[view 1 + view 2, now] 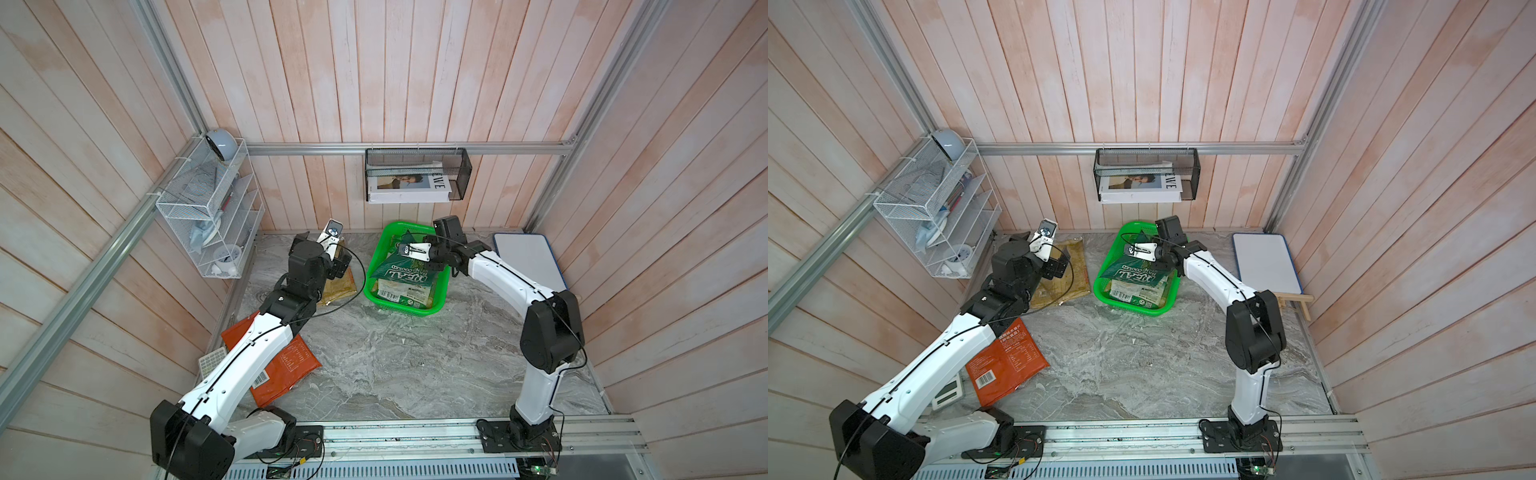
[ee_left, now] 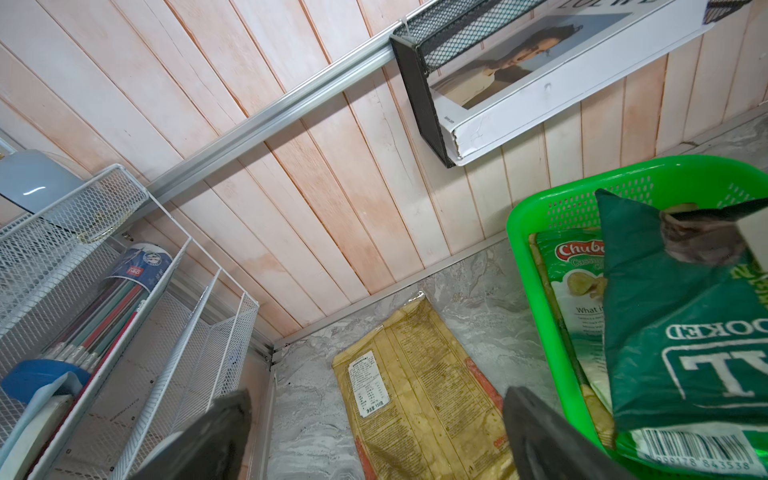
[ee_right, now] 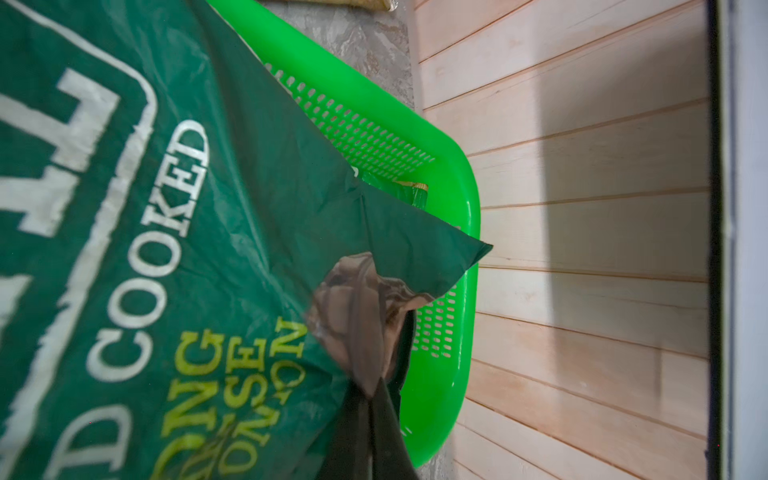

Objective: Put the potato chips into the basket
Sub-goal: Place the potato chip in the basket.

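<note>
Over the bright green perforated plastic basket (image 1: 372, 272): the dark green crinkly "REAL HAND COOKED" chip bag (image 1: 401, 272) hangs slanted, its low end resting inside.
Right gripper (image 3: 368, 386): clamped on that bag's crumpled top corner.
Left gripper (image 2: 378, 403): wide, empty, above the yellow-tan flat bag (image 1: 1071, 274) lying on the grey marbled table (image 1: 1142, 365) beside the basket.
Handling: likely light, floppy, slippery, with crushable contents; a corner or seam suits best.
Long axis: along the basket's length, held corner at its far end.

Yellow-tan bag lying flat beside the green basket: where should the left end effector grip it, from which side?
Probably the crimped end seam nearest the back wall, from above: the yellow-tan bag lies flat, so only that thin edge suits the open left end effector.
</note>
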Controlling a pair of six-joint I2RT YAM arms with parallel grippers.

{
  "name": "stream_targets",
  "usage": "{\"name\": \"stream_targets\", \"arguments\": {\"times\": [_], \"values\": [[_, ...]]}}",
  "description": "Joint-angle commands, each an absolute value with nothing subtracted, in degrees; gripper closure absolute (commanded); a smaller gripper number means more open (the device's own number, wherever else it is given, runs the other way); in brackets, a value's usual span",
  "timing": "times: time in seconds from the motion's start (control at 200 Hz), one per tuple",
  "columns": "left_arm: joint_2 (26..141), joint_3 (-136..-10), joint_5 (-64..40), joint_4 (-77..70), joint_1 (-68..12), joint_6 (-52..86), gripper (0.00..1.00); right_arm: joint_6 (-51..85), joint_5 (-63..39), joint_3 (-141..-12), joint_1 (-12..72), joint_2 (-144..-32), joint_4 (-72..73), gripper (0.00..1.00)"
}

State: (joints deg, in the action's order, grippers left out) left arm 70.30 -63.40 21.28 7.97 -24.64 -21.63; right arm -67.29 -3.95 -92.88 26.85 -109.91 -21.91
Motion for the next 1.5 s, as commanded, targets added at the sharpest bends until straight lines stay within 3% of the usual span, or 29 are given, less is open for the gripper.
{"name": "stream_targets", "arguments": {"times": [0.0, 0.4, 0.715, 0.79, 0.855, 0.96, 1.255, 1.495], "values": [[72.1, -63.7, 20.8, 9.1, -24.3, -21.9, 0.0, -72.7, -4.2, -94.2, 26.8, -110.6, -22.2, 1.0], [72.4, -63.5, 18.9, 8.6, -24.4, -20.7, 0.0, -88.6, -8.7, -83.9, 26.3, -111.9, 3.4, 1.0], [72.6, -63.6, 19.5, 8.9, -24.4, -20.9, 0.0, -84.5, -6.8, -84.4, 27.1, -115.2, 9.8, 1.0], [72.3, -63.6, 20.0, 8.9, -24.3, -21.1, 0.0, -82.3, -4.7, -81.0, 27.7, -114.9, 13.6, 0.71], [72.2, -63.7, 20.1, 8.9, -24.4, -21.1, 0.0, -77.9, -2.6, -78.0, 28.2, -114.5, 18.6, 0.48], [72.2, -63.7, 19.9, 8.8, -24.3, -20.8, 0.0, -70.1, -1.1, -75.5, 29.1, -112.0, 18.0, 0.4], [71.8, -64.1, 19.3, 9.2, -24.4, -20.0, 0.0, -38.8, -12.8, -89.6, 29.4, -106.7, -20.7, 0.39], [71.6, -64.5, 18.9, 9.7, -24.4, -19.1, 0.0, -12.9, -11.1, -95.3, 30.1, -112.2, -24.2, 0.46]]}}
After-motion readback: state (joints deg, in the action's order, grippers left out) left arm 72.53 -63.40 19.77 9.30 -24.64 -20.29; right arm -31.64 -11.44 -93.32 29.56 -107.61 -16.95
